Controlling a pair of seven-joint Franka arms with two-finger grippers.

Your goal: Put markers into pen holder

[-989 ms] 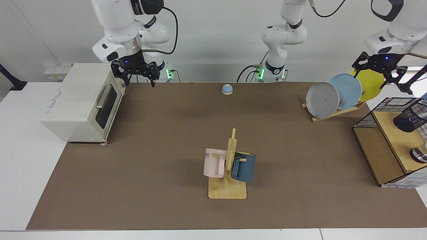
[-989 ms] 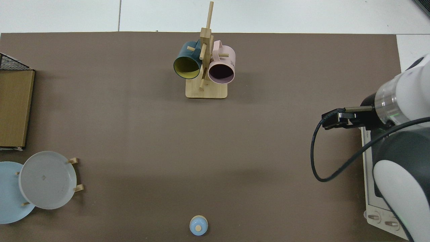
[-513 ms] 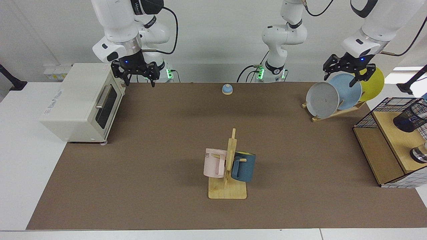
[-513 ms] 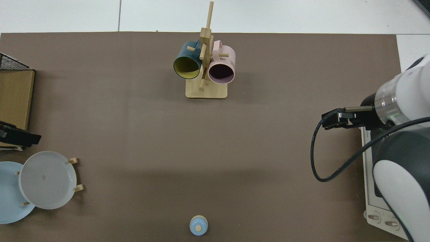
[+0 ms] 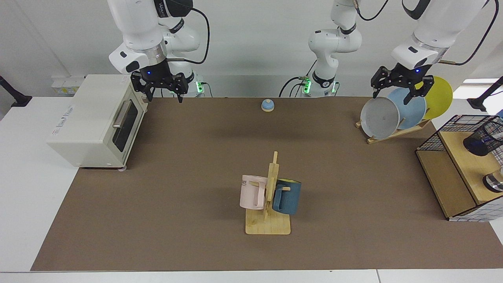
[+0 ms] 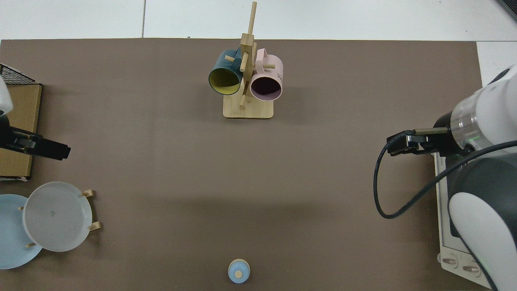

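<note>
Matt brown table mat (image 5: 188, 165), pale wooden mug rack (image 5: 268, 220) – smooth grain, black wire-mesh pen holder (image 5: 482, 138), glossy white toaster oven (image 5: 84, 118)

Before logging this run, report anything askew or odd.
Nothing is spilled or broken. The black wire-mesh pen holder appears to lean on the wooden shelf, possibly camera angle. Left end effector open over racked plates, right end effector open by the white toaster oven.
</note>
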